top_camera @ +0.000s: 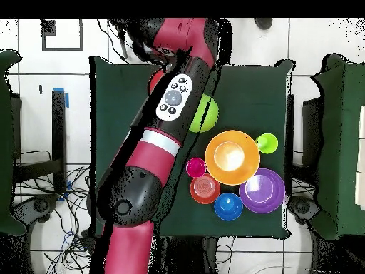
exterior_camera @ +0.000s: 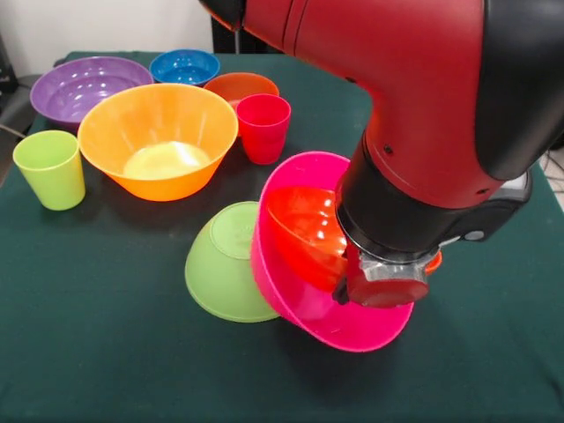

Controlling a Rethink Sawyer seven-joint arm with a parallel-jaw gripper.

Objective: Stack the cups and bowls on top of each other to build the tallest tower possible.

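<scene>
The big pink bowl point(exterior_camera: 300, 300) is tipped steeply on its side, with an orange bowl point(exterior_camera: 304, 229) nested in it. It leans against the lime green bowl point(exterior_camera: 225, 264), which stands upside down on the table. My gripper point(exterior_camera: 383, 284) is at the pink bowl's right rim, and a sliver of orange rim shows beside it. The wrist hides how the gripper stands. In the overhead view the arm covers the gripper and most of this tower, and only the lime green bowl point(top_camera: 207, 114) and a bit of an orange bowl peek out.
Behind the tower stand a large yellow-orange bowl point(exterior_camera: 159, 141), a purple bowl point(exterior_camera: 88, 88), a blue bowl point(exterior_camera: 184, 66), a small dark orange bowl point(exterior_camera: 241, 86), a red-pink cup point(exterior_camera: 263, 128) and a light green cup point(exterior_camera: 50, 169). The arm point(top_camera: 153, 157) crosses the table.
</scene>
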